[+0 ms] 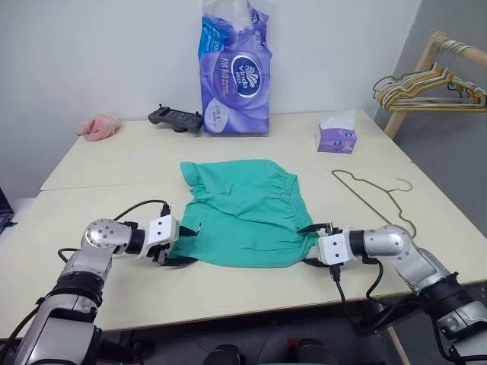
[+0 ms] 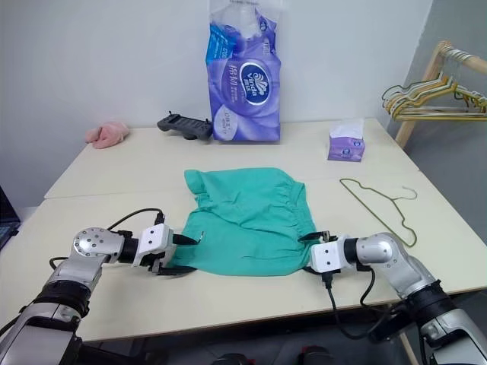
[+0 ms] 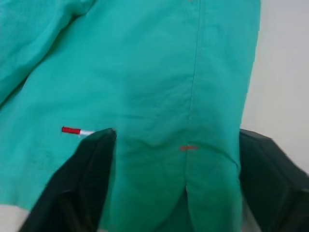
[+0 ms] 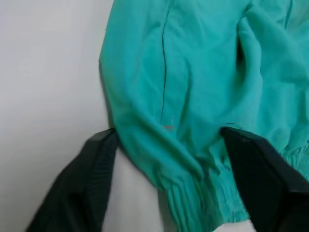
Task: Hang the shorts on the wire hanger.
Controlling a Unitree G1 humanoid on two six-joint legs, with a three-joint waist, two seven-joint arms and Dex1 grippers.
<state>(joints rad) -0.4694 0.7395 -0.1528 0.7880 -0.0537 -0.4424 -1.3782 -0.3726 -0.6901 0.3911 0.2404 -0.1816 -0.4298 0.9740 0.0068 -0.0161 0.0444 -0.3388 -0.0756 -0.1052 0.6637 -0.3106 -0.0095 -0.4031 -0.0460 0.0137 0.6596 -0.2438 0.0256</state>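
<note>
Both pairs of jaws stood spread, each straddling a near corner of the shorts [image 1: 242,213] with fabric between the fingers but no pinch made. The left gripper [image 1: 186,245] framed the near left edge; the right gripper [image 1: 313,243] framed the near right corner, where the gathered elastic band lay. The step in hand looked like taking hold of the garment at both ends (the lift had not begun). Next, each pair would need to close firmly on cloth, gripping both layers, before raising it toward the wire hanger [image 1: 378,195], which lay flat on the table [image 1: 91,163], apart to the right. Whether the lower fingers were under the fabric or merely beside it could not be told. The leg hems lay at the left.
</note>
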